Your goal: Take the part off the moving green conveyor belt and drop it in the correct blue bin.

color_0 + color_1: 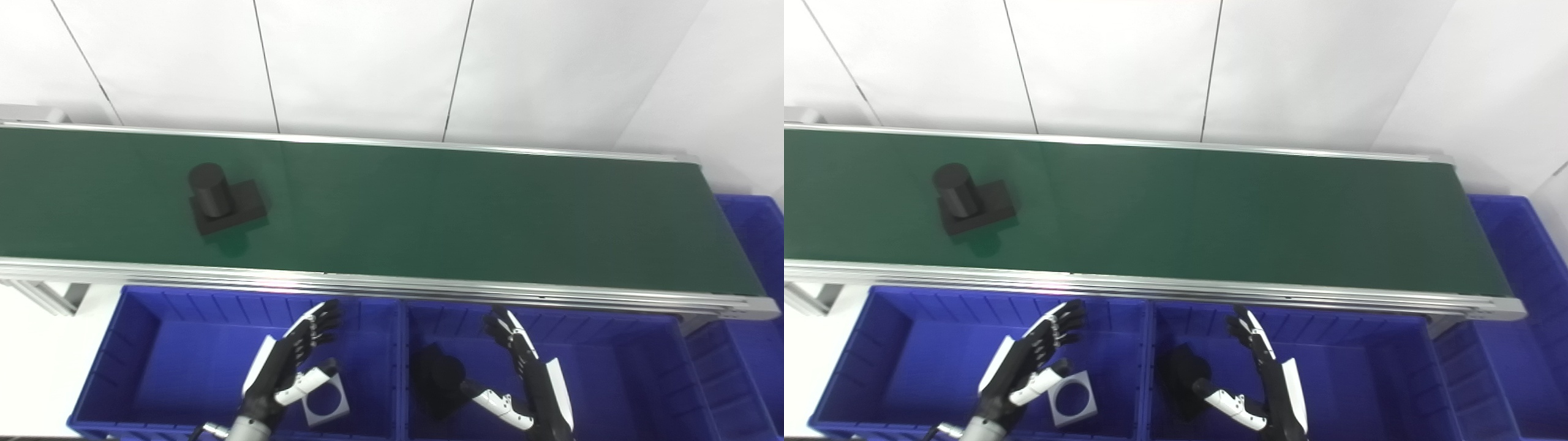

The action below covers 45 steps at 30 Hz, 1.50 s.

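Both hands, left hand (288, 361) and right hand (527, 373), hover open-fingered and empty over the blue bins (184, 306); the black part (223, 199) remains unpicked on the conveyor belt (459, 214).

Part: I see a black block with an upright cylinder (968, 202) on the belt (1213, 214), well beyond my left robot hand (1035, 355).
Left robot hand: empty, fingers spread, over the left bin (882, 343).
Right robot hand (1268, 373): empty, spread, beside a dark part (1185, 373).
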### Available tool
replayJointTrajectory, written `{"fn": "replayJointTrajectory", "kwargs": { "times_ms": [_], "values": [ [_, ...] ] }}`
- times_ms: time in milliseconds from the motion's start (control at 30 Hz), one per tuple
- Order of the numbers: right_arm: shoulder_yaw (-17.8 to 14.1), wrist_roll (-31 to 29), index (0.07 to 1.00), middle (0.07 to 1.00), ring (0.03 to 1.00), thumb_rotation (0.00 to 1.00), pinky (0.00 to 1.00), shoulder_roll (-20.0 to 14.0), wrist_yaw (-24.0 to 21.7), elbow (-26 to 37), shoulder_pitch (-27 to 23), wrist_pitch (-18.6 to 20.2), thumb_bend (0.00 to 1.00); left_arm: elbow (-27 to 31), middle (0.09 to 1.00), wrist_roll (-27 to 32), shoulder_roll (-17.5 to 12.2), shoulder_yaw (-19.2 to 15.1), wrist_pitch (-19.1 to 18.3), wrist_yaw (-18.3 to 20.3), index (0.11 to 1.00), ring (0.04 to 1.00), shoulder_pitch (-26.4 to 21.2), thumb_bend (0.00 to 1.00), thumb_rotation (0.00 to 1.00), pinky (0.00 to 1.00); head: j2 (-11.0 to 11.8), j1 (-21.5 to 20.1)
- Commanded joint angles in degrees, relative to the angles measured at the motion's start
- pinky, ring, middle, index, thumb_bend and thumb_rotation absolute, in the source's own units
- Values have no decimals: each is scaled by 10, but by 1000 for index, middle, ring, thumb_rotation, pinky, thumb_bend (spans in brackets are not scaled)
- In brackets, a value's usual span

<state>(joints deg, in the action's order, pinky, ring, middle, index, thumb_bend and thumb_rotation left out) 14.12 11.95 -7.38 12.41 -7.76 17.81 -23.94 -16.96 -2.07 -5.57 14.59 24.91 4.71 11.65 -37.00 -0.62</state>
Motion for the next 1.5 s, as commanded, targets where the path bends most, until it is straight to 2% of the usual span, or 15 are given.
{"fn": "replayJointTrajectory", "kwargs": {
  "times_ms": [0, 267, 533, 633, 700, 800, 1033, 1067, 1200, 1333, 1467],
  "values": [
    [3, 0, 919, 858, 849, 552, 871, -7, 12, 12, -5, -30, 808, 10, 871, -8, -7, 7, 20, -17, 876, 866, -8, 849, 712, 815, 5, 2],
    [14, -14, 916, 862, 867, 506, 900, -14, 19, 15, -10, -30, 792, 1, 875, 1, -10, 20, 20, -25, 879, 873, -13, 834, 699, 827, 22, 10],
    [29, -5, 924, 847, 847, 508, 888, -28, 33, 34, -19, -30, 785, -3, 872, -12, -17, 39, 20, -58, 875, 869, -18, 828, 704, 830, 40, 21],
    [40, 1, 916, 835, 821, 518, 865, -36, 54, 41, -29, -30, 797, -8, 870, -14, -21, 47, 20, -71, 872, 866, -21, 829, 709, 828, 45, 23],
    [44, 8, 899, 818, 792, 530, 816, -37, 71, 47, -36, -30, 823, -10, 870, -4, -17, 44, 20, -64, 871, 865, -21, 828, 697, 826, 49, 26],
    [48, 12, 883, 811, 805, 547, 795, -39, 84, 60, -45, -30, 862, -11, 861, -2, -15, 43, 20, -68, 861, 859, -22, 838, 669, 815, 54, 30],
    [41, 7, 904, 842, 825, 555, 817, -37, 58, 115, -61, -29, 868, -8, 853, -10, -19, 50, 20, -92, 849, 846, -24, 816, 649, 795, 61, 22],
    [39, 9, 901, 837, 823, 532, 809, -37, 55, 121, -64, -29, 847, -8, 853, -12, -21, 53, 20, -97, 848, 845, -25, 815, 655, 794, 61, 22],
    [22, 15, 892, 825, 808, 495, 786, -24, 38, 142, -78, -29, 830, -8, 851, -16, -27, 63, 20, -115, 845, 842, -27, 820, 662, 791, 63, 16],
    [4, 17, 884, 820, 804, 530, 788, -8, 15, 151, -99, -22, 847, -11, 849, -27, -38, 86, 20, -148, 843, 835, -33, 815, 672, 780, 64, 12],
    [-5, 25, 893, 834, 825, 543, 797, -3, -23, 161, -131, 15, 853, -13, 852, -27, -47, 104, 20, -165, 849, 840, -35, 830, 682, 800, 67, 8]
  ]
}}
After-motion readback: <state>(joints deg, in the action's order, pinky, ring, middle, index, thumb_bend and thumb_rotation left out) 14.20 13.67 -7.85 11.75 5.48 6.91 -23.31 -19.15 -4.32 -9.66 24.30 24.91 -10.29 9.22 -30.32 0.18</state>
